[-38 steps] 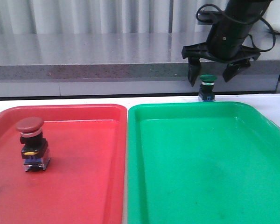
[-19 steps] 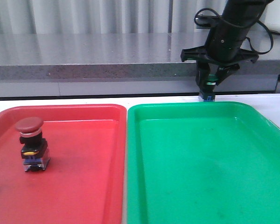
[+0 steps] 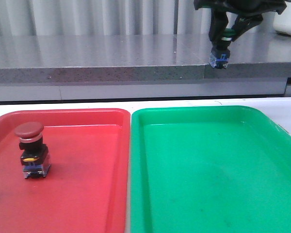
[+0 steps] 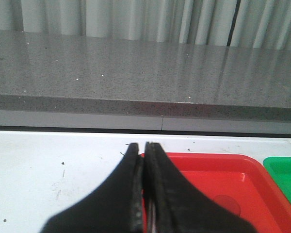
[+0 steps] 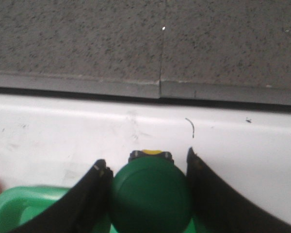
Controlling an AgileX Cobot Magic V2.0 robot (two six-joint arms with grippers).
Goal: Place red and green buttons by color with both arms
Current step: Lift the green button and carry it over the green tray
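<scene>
Grey speckled ledge and pale curtains back a white table (image 3: 63, 103) carrying a red tray (image 3: 87, 194) and a green tray (image 3: 208, 194) side by side; the red button (image 3: 33, 150) stands upright in the red tray, where its colour belongs; the right gripper (image 3: 226, 33) is clenched on the green button (image 3: 219, 51), its fingers (image 5: 211, 194) pressing the cap from both sides, holding it high above the far edge of the green tray, apparently for carrying over and setting down inside; the left gripper (image 4: 143, 150) is held level, back from the red tray, fingers pressed together on nothing; the table shows small dark marks.
</scene>
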